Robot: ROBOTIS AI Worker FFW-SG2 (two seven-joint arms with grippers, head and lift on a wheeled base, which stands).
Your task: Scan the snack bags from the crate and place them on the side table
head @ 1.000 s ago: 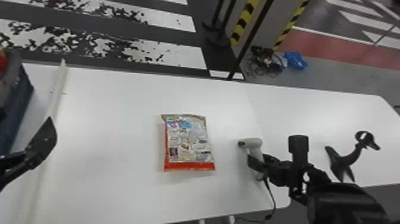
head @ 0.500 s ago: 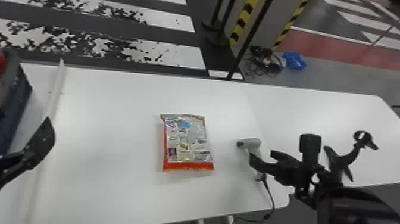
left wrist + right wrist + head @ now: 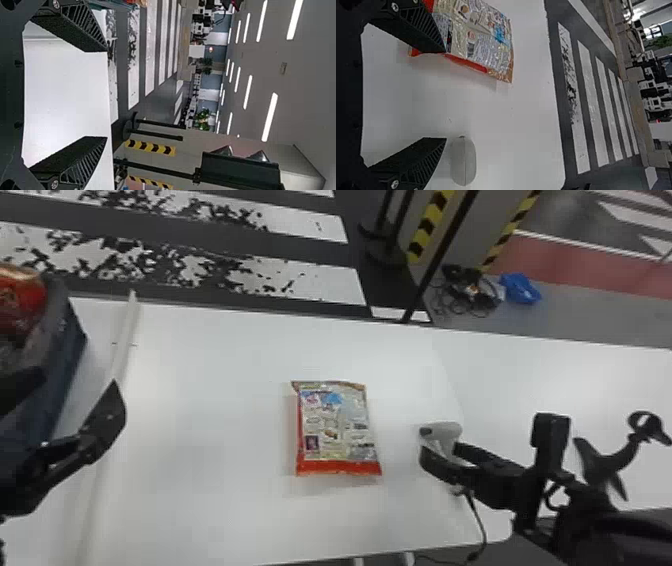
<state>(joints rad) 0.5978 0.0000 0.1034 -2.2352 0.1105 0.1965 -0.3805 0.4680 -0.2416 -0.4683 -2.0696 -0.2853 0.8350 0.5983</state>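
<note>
Two fingers spread wide on the right claw (image 3: pixel 445 95), nothing gripped between them, at least. The scanner (image 3: pixel 445 431) is right by its fingertips, but I can't tell if they're touching.

Main thing for the next move imo: the snack bag (image 3: pixel 335 427) is just off to the left of that claw, lying flat on the worktop (image 3: pixel 225 400), long axis running roughly away from the robot. Right arm is clearly the nearer one, so I'd use that. It'd need to slide left, clear the scanner and drop over the bag's sides. Risk is knocking the scanner on the way.

Farther left, the left claw (image 3: pixel 107 94) is also spread and empty, near the crate (image 3: pixel 70 345). Off right there's another white surface (image 3: pixel 570 380), probably the side table.
</note>
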